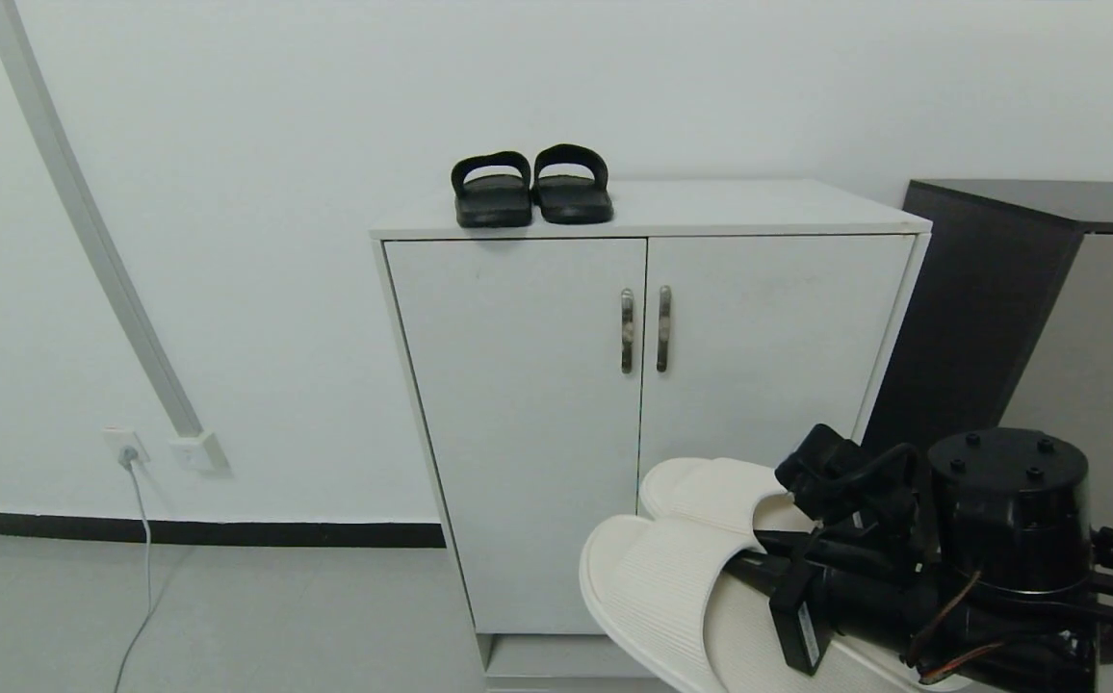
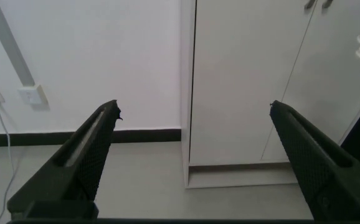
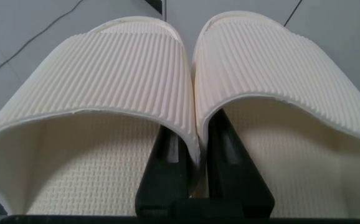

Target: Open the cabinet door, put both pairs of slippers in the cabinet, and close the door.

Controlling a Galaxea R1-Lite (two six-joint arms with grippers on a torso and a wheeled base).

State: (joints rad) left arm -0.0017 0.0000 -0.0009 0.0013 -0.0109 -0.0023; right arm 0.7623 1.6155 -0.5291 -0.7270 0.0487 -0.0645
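Right gripper [image 3: 195, 146] holding 1 pair of white slippers [image 1: 701, 558] in front of the closed cabinet [image 1: 518, 433].

The right gripper's 2 fingers sit 1 inside each slipper and pinch the adjoining inner walls together; the pair hangs low before the right door. The left gripper [image 2: 194, 107] has its fingers spread wide, with nothing between them, and faces the cabinet's lower left corner. Both doors are shut, and the 2 handles [image 1: 645, 329] stand side by side at the centre seam. The black slippers [image 1: 530, 188] rest on the cabinet top, near its left front edge.

Two slipper pairs [image 1: 494, 192], one white cabinet [image 1: 518, 404]
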